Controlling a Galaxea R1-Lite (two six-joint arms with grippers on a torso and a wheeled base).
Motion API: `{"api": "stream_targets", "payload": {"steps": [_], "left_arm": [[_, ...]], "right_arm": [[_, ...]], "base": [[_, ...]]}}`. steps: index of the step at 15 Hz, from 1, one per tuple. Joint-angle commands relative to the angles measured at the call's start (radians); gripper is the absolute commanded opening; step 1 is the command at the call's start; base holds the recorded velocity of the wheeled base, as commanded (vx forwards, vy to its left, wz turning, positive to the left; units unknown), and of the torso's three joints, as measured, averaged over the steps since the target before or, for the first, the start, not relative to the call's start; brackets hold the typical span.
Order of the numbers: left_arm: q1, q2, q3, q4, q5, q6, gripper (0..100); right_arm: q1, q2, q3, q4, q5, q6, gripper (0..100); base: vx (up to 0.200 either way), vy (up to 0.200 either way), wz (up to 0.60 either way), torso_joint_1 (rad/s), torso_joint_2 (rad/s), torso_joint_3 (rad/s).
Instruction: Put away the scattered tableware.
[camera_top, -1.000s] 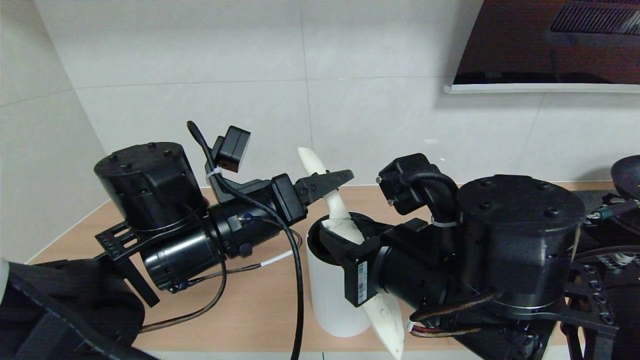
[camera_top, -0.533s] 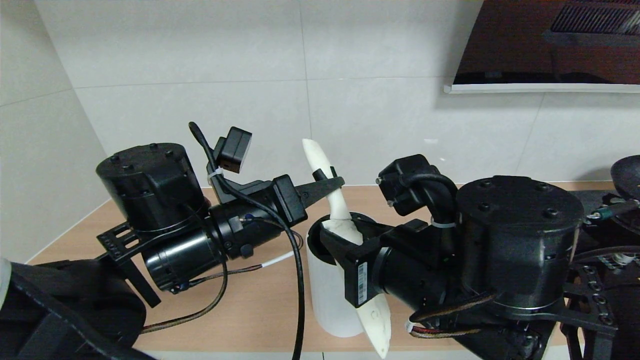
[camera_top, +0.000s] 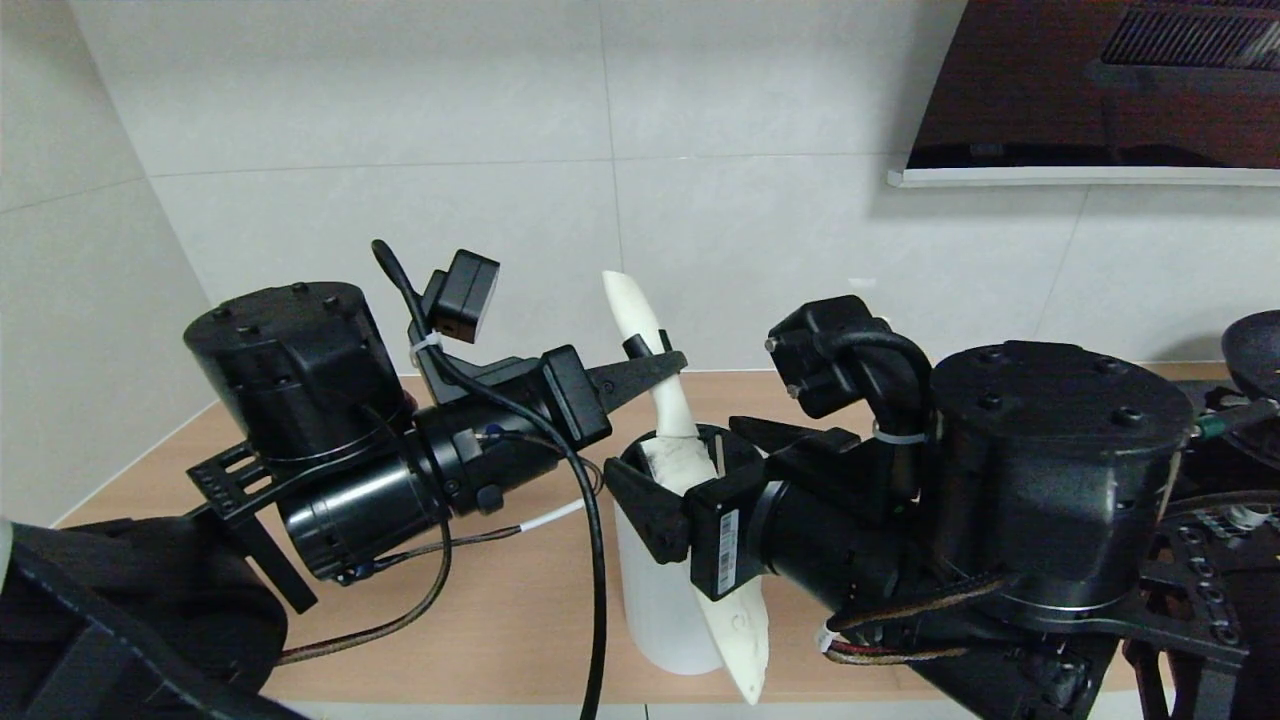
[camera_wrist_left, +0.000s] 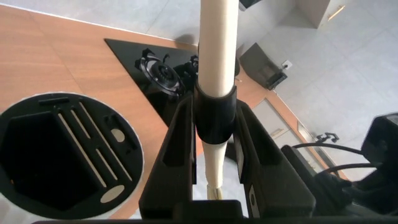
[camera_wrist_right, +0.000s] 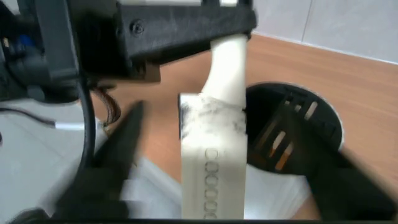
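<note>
Pinching the white knife (camera_top: 633, 315) at its handle: left gripper (camera_top: 650, 358), both fingers pressed against the shaft, visible close up in the left wrist view (camera_wrist_left: 216, 112). Handle end points up, slightly tilted. The broad flat blade hangs down.

Right gripper (camera_top: 700, 470) is lower, at blade level, fingers spread wide. One finger sits on each side of the blade, and neither appears to touch it. Right wrist view shows the same: blade (camera_wrist_right: 211, 149) centred between the two blurred fingers, with the left gripper (camera_wrist_right: 186, 28) clamped on the handle above.

The knife is held in the air, outside the utensil holder (camera_top: 650, 590). The blade hangs on the holder's near side and its tip reaches below the rim. Left wrist view confirms it: the knife's tip (camera_wrist_left: 214, 180) sits beside the holder (camera_wrist_left: 25, 124), not in it.

The holder is a white cylinder with a black divided insert. The insert has narrow slots, also seen from the right wrist (camera_wrist_right: 280, 134).

The holder stands on a wooden worktop (camera_top: 520, 600). A black gas hob (camera_wrist_left: 163, 71) is further along it, and a tiled wall (camera_top: 400, 120) is behind.
</note>
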Motion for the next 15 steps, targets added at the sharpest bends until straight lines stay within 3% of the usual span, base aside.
{"api": "stream_targets", "payload": {"steps": [1,5,7,8,9,10,11,12,13,14,15], "left_arm": [[0.0,-0.019,-0.002,0.002,0.001,-0.001,0],[0.008,-0.085,-0.03,0.056,0.004,0.002,0],[0.014,-0.15,-0.114,0.179,0.079,0.007,0],[0.014,-0.171,-0.176,0.248,0.14,0.028,0],[0.014,-0.177,-0.24,0.354,0.225,0.094,0],[0.014,-0.177,-0.243,0.361,0.232,0.1,0],[0.014,-0.133,-0.343,0.466,0.399,0.235,0],[0.014,-0.133,-0.343,0.466,0.399,0.235,0],[-0.012,-0.09,-0.435,0.518,0.533,0.378,0],[-0.042,-0.085,-0.438,0.53,0.619,0.444,0],[-0.078,-0.087,-0.421,0.528,0.741,0.476,0]], "right_arm": [[-0.002,-0.006,0.005,-0.009,-0.001,0.0,100],[-0.062,-0.09,0.025,-0.012,0.002,-0.006,100],[-0.139,-0.194,0.028,-0.001,0.009,-0.011,100],[-0.175,-0.228,0.03,0.002,0.011,-0.011,100],[-0.217,-0.26,0.03,0.019,0.015,-0.014,100],[-0.22,-0.262,0.03,0.02,0.015,-0.014,100],[-0.255,-0.303,0.028,0.063,0.022,-0.02,100],[-0.255,-0.303,0.028,0.063,0.022,-0.02,100],[-0.278,-0.334,0.034,0.083,0.022,-0.032,100],[-0.297,-0.337,0.034,0.083,0.022,-0.032,100],[-0.307,-0.338,0.036,0.085,0.023,-0.032,100]], "base": [[0.0,0.0,0.0,0.0,0.0,0.0],[0.0,0.0,0.0,0.0,0.0,0.0],[0.0,0.0,0.0,0.0,0.0,0.0],[0.0,0.0,0.0,0.0,0.0,0.0],[0.0,0.0,0.0,0.0,0.0,0.0],[0.0,0.0,0.0,0.0,0.0,0.0],[0.0,0.0,0.0,0.0,0.0,0.0],[0.0,0.0,0.0,0.0,0.0,0.0],[0.0,0.0,0.0,0.0,0.0,0.0],[0.0,0.0,0.0,0.0,0.0,0.0],[0.0,0.0,0.0,0.0,0.0,0.0]]}}
